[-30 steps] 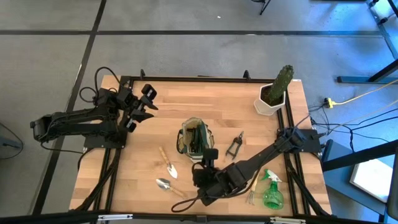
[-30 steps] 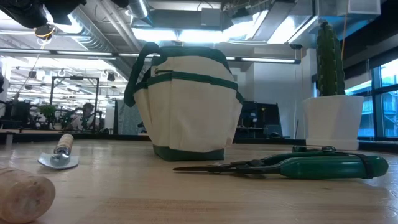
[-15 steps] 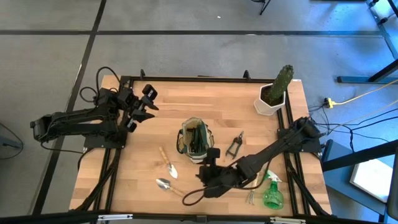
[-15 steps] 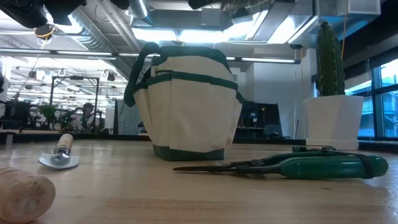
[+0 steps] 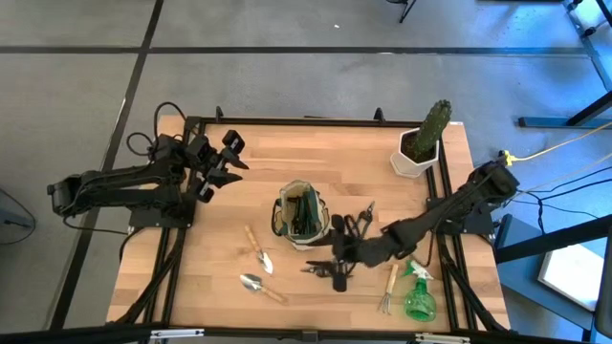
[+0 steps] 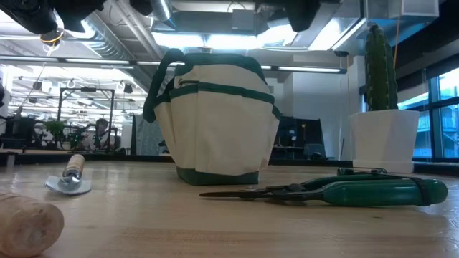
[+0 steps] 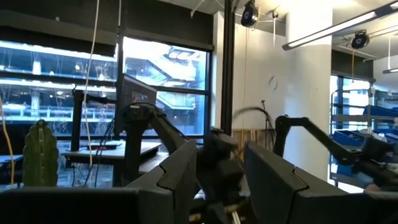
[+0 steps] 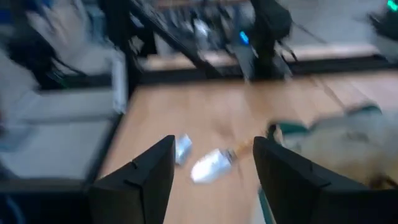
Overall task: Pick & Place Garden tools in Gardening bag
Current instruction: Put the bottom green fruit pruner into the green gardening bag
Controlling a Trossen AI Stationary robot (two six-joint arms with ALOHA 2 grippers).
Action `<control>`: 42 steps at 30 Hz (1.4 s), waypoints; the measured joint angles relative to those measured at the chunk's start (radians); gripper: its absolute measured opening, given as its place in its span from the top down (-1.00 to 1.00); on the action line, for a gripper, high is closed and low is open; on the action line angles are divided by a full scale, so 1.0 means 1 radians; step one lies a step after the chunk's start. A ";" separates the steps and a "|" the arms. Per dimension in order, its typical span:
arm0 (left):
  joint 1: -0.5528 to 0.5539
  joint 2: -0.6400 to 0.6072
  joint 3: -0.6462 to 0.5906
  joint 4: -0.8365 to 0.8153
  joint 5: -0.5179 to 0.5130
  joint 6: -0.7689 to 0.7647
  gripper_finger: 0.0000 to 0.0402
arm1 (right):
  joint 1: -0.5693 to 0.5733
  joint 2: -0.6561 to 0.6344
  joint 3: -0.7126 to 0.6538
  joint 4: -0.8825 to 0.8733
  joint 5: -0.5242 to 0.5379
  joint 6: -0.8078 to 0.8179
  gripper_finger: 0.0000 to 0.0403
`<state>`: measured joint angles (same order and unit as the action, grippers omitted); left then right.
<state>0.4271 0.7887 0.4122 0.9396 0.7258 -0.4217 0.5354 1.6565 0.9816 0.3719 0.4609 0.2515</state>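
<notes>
Right gripper (image 5: 337, 270) hangs just in front of the olive-and-beige fabric gardening bag (image 5: 302, 212), fingers apart, nothing btwn them. Green-handled pruners (image 5: 360, 223) lie beside the bag; wooden-handled trowel (image 5: 258, 250), spoon-shaped metal scoop (image 5: 260, 286), hand fork (image 5: 387, 289) & green plastic spray bottle (image 5: 417, 296) lie on the wooden table (image 5: 316, 153). Left gripper (image 5: 228, 161), also spread & empty, waits at the far-left corner.
</notes>
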 joint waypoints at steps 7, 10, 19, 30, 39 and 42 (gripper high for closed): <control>0.000 0.000 0.000 0.002 0.004 -0.002 0.36 | -0.055 -0.129 -0.182 0.173 -0.212 0.016 -0.08; 0.000 0.000 0.000 0.005 -0.009 0.018 0.36 | -0.085 -0.172 -0.256 0.169 -0.321 0.087 -0.08; 0.000 0.034 0.023 -0.046 -0.082 0.141 0.36 | -0.153 -0.241 -0.349 0.104 -0.695 0.030 -0.08; 0.014 0.301 0.075 -0.044 -0.203 0.235 0.36 | -0.410 -0.300 -0.351 -0.215 -0.936 -0.034 -0.08; 0.013 0.336 0.169 -0.023 -0.085 0.060 0.36 | -0.468 -0.300 -0.351 -0.280 -1.128 -0.005 -0.07; 0.011 0.311 0.179 -0.018 0.002 -0.027 0.36 | -0.462 -0.300 -0.351 -0.257 -1.127 0.003 -0.07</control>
<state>0.4380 1.0994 0.5907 0.9213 0.7280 -0.4487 0.0733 1.3567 0.6304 0.1148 -0.6663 0.2546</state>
